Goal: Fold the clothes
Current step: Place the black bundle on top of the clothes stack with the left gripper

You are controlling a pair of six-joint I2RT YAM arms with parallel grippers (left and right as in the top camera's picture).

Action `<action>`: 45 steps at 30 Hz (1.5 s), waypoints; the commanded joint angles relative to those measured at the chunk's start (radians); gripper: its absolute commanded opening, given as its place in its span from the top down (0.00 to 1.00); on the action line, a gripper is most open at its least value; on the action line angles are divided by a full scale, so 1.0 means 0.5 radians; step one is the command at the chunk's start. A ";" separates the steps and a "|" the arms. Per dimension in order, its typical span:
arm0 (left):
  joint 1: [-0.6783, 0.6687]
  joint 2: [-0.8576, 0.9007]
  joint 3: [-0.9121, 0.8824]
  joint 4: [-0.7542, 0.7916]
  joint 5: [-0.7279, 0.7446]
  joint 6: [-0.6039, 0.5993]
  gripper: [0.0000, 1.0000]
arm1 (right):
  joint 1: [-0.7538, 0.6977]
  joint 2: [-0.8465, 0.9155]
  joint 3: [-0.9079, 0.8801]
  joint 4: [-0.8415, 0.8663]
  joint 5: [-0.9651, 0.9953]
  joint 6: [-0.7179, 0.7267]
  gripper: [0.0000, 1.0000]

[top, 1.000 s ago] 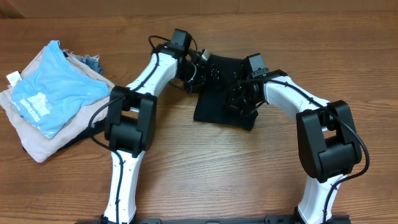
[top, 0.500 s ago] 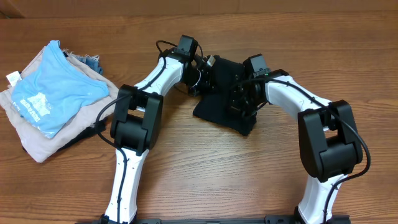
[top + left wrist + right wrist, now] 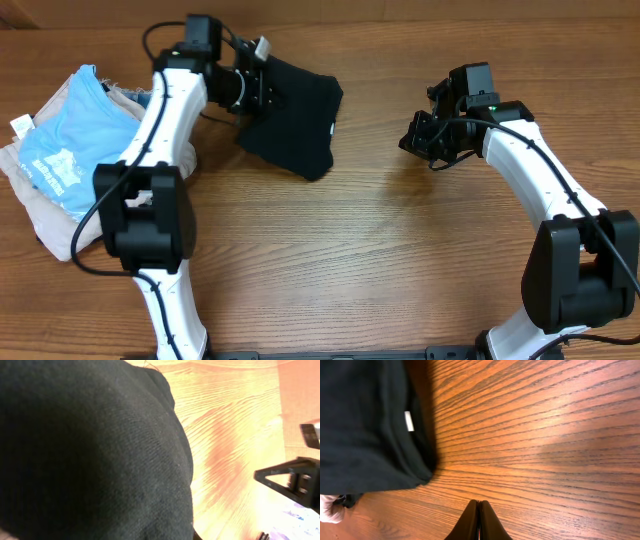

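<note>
At far left we see a pile (image 3: pixel 70 165) of clothes on the table (image 3: pixel 400 260). Our left gripper (image 3: pixel 262 92) pinches the edge of the black cloth (image 3: pixel 300 115), upper centre-left. Right of centre, our right gripper (image 3: pixel 418 135) hangs with fingers pressed together, empty.

wooden table (image 3: pixel 400 260) carries clothes pile; left gripper holds up black garment (image 3: pixel 300 120)

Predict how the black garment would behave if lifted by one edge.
The black garment will probably droop and unfold: its edges curve softly and stacked layers show in the right wrist view. It looks light, a thin knit. Pushed, it would likely bunch on the wooden table.
</note>
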 commanded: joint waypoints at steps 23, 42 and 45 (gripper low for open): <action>1.229 -0.551 0.012 -0.700 0.036 0.735 0.96 | 0.005 -0.018 0.017 -0.042 0.004 -0.026 0.96; 1.624 -0.484 0.092 -0.506 -0.943 0.423 0.00 | 0.005 -0.018 0.017 -0.211 0.005 -0.029 0.96; 1.672 -0.539 0.256 -0.603 -0.810 0.399 0.00 | 0.005 -0.018 0.017 -0.240 0.013 -0.060 0.96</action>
